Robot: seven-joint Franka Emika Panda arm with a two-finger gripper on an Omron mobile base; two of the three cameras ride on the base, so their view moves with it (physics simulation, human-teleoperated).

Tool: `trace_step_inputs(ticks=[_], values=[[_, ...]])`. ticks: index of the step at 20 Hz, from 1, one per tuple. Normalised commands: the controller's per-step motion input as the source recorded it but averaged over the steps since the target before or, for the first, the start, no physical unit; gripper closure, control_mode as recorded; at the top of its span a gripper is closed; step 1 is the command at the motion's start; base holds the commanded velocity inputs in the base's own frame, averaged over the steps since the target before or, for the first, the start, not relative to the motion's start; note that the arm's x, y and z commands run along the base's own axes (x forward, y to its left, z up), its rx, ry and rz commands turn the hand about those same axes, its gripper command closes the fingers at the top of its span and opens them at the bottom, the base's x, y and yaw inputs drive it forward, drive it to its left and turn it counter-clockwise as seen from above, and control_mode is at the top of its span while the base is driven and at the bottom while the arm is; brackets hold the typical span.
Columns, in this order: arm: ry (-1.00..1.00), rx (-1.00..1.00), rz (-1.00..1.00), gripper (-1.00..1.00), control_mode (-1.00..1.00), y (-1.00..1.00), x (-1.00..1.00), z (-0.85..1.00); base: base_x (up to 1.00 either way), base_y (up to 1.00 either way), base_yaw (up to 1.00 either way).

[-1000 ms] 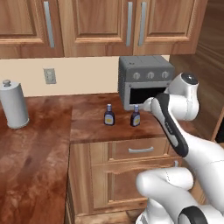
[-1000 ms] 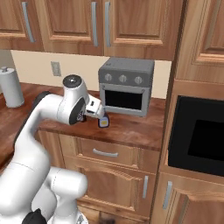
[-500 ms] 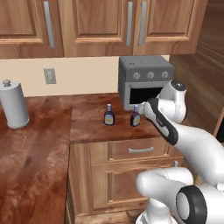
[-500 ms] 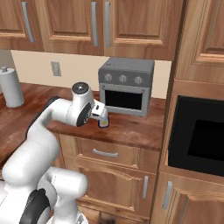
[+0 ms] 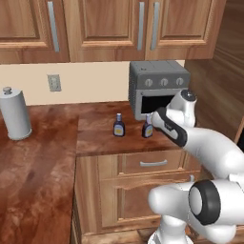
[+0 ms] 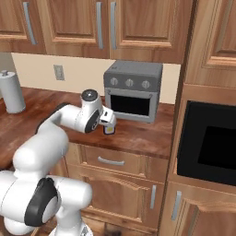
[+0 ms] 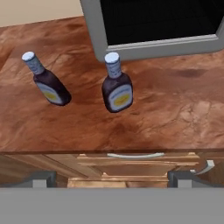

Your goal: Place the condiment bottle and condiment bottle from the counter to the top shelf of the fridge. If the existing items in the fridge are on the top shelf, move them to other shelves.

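1. The white arm's two-finger pincer (image 7: 112, 178) stands spread as wide as it goes, its two small dark tips (image 7: 41, 178) far apart at the bottom of the hand view, with nothing between them and nothing held.
2. In the left base view the pincer (image 5: 153, 116) hangs close above the right-hand bottle; its fingers are hard to make out there against the white hand.
3. In the right base view the hand covers most of that bottle (image 6: 109, 129), so only its lower part with the label shows beneath the pincer (image 6: 110, 118).
4. The nearer small dark purple-blue condiment bottle with a white cap and pale yellow label (image 7: 117, 89) stands upright on the glossy reddish-brown wood-grain counter (image 7: 175, 113), just in front of the grey toaster oven (image 7: 153, 26).
5. The second bottle of the same kind (image 7: 47, 81) stands upright to its left, apart from it, also on the counter.
6. The oven is cut off in the hand view: only its dark glass door and grey lower frame show.
7. Below the counter edge runs a light wooden drawer with a curved metal handle (image 7: 135, 155), seen above the finger tips.
8. Far left on the counter stands a grey paper-towel roll (image 5: 14, 113); a wall outlet (image 5: 54, 82) sits above.
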Motion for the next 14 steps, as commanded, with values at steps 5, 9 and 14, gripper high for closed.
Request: trace_step_inputs(ticks=[5, 9, 14], values=[[0.00, 0.00, 0.02, -1.00, -1.00, -0.01, 0.19, -0.03, 0.00, 0.00, 0.00], [-0.01, 0.00, 0.01, -1.00, -1.00, 0.00, 0.26, -0.15, 0.00, 0.00, 0.00], [-0.03, 0.00, 0.01, -1.00, -1.00, 0.00, 0.30, -0.23, 0.00, 0.00, 0.00]])
